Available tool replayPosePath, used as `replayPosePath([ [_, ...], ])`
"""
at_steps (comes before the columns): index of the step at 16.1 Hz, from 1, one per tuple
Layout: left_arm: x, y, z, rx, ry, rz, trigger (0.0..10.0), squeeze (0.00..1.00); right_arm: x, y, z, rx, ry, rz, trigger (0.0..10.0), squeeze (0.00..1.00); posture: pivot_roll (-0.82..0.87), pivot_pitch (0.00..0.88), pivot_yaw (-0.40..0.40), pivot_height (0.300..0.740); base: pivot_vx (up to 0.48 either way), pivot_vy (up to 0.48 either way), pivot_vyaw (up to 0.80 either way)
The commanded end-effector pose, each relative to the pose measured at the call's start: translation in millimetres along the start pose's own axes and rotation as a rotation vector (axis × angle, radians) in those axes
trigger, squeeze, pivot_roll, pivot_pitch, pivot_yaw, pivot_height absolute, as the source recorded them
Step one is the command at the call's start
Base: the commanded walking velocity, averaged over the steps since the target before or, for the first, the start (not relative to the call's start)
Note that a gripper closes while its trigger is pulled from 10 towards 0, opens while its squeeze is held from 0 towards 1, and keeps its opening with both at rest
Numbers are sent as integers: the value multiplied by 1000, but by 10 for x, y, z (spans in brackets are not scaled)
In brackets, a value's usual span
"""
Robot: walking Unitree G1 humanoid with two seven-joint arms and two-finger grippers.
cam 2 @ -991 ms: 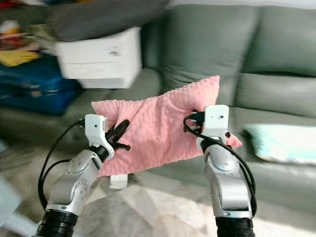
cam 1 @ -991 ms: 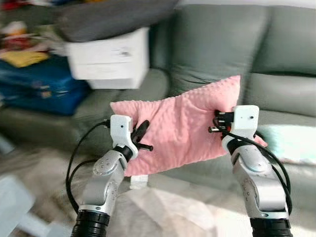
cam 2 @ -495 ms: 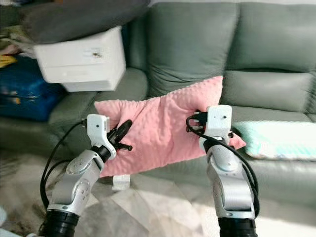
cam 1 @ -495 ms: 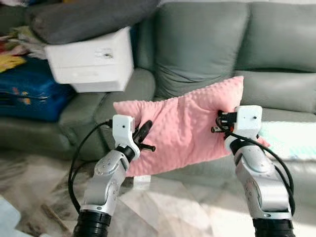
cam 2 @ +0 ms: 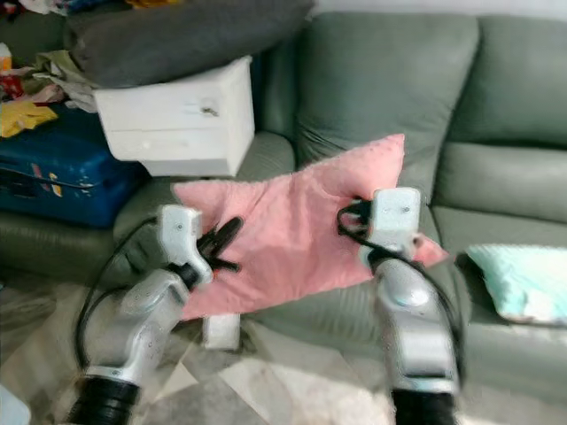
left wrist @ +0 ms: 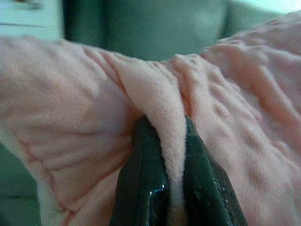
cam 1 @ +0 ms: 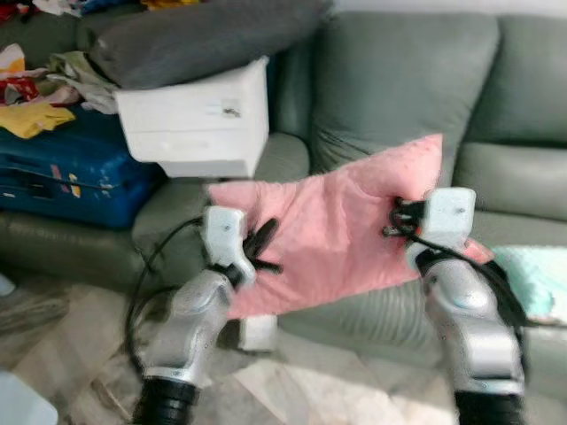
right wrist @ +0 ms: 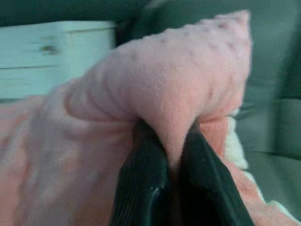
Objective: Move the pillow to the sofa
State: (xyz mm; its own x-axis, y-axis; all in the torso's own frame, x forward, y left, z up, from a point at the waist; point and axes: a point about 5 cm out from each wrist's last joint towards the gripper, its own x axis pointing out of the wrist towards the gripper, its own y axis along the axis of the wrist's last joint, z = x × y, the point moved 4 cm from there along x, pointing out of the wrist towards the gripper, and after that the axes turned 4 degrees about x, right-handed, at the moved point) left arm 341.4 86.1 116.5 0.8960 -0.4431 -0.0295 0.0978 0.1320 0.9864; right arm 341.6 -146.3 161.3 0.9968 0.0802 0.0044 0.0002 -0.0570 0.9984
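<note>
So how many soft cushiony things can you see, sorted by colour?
Pink: 1, the bumpy pink fleece pillow, pinched by the left tool and the right tool.
Dark grey: 1, the flat dark grey cushion on the white box.
Pale mint: 1, the mint cushion on the grey-green sofa.
Total: 3.

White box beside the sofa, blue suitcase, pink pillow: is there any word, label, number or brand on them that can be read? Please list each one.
No text can be read in these pictures.
White box: one small dark mark on its front, too small and blurred to read.
Blue suitcase: small coloured patches, perhaps stickers, too blurred to read.
Pink pillow, held by the left gripper and the right gripper: no print, only a dotted texture.
</note>
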Motion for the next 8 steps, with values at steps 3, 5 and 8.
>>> replayPosePath([
  [3, 55, 79, 112, 7, -36, 19, 10000, 0, -5, 79, 25, -8, 0, 28, 10000, 0, -89, 0, 66, 740, 433, 0, 0],
  [5, 60, 67, 151, 9, -51, 15, 10000, 0, -5, 76, 22, -6, 0, 27, 10000, 0, -89, 0, 66, 740, 0, 0, 0],
  [8, 65, 68, 167, 18, -60, 11, 10000, 0, 3, 73, 11, -7, 3, 25, 10000, 0, -84, 0, 65, 740, 0, 0, -142],
])
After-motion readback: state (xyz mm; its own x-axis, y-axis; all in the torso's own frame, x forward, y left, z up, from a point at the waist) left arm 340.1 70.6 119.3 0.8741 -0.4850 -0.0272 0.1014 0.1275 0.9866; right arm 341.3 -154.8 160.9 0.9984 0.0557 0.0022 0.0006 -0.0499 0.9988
